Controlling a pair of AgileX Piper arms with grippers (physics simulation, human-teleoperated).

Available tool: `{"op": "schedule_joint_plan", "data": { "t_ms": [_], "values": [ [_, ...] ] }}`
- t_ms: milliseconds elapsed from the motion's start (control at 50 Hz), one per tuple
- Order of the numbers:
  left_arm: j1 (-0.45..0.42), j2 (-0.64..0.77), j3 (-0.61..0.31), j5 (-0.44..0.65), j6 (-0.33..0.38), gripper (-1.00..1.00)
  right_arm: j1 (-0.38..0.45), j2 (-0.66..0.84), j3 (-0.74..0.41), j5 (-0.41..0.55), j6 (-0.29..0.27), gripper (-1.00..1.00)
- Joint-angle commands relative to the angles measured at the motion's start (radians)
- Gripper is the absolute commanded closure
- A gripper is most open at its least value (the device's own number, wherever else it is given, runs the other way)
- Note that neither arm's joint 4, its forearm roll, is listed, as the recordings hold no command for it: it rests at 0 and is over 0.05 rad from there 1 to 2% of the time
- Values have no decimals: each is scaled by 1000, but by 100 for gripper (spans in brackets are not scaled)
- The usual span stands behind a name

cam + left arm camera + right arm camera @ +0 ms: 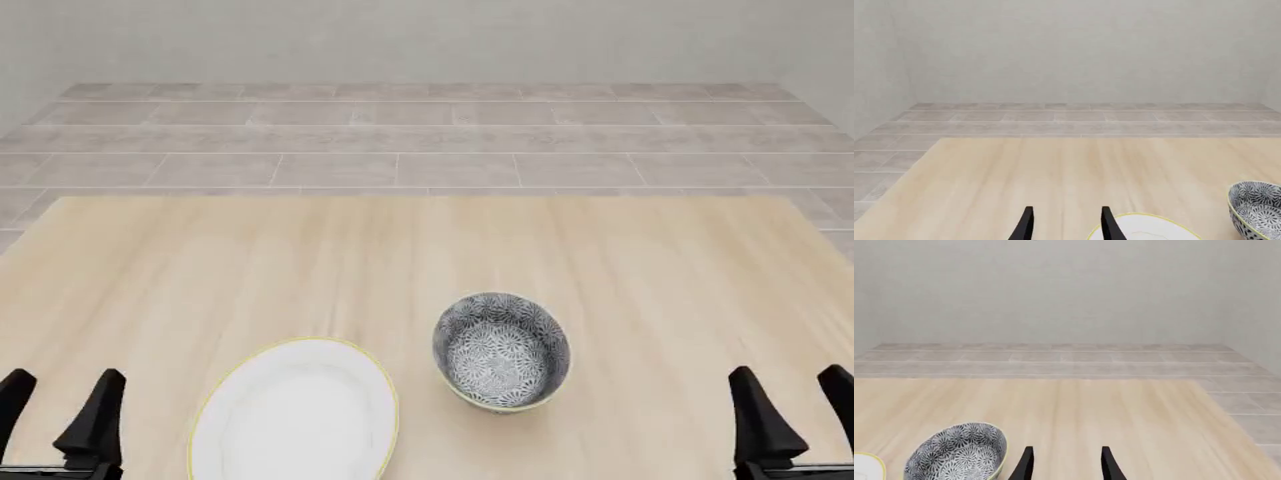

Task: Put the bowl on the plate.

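Bowl [501, 350] beside plate [295, 412] — front view only, whole

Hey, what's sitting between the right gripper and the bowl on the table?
Nothing: in the front view only bare wooden table lies between the right gripper and the bowl.

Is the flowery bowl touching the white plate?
Apart. The front view shows a strip of bare table between the bowl and the plate; the bowl sits beside the plate, not on it.
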Motion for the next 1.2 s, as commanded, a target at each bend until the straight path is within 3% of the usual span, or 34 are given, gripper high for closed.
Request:
{"op": "schedule_joint_plan", "data": {
  "t_ms": [20,160,240,280,320,340,380,440,540,700,760,840,900,1080,1140,1200],
  "values": [
    [0,0,0,0,0,-100,17,-1,-15,10,-1,-100],
    [0,0,0,0,0,-100,40,-2,-84,44,1,-100],
    [0,0,0,0,0,-100,65,-2,-196,137,-3,-100],
    [0,0,0,0,0,-100,97,-1,-275,214,-21,-100],
    [0,0,0,0,0,-100,93,0,-295,228,-24,-100],
    [0,0,0,0,0,-100,84,13,-328,257,-94,-100],
    [0,0,0,0,0,-100,88,27,-362,273,-70,-100],
    [0,0,0,0,0,-100,73,96,-426,284,-38,-100],
    [0,0,0,0,0,-100,45,205,-490,273,-68,-100],
    [0,0,0,0,0,-100,77,386,-595,275,-120,-100],
    [0,0,0,0,0,-100,90,452,-626,270,-64,-100],
    [0,0,0,0,0,-100,133,515,-634,249,-51,-100],
    [0,0,0,0,0,-100,68,521,-647,241,51,-100],
    [0,0,0,0,0,-100,132,618,-661,196,69,-100],
    [0,0,0,0,0,-100,144,684,-663,175,156,-100],
    [0,0,0,0,0,-100,163,725,-666,162,174,-100]
  ]
}}
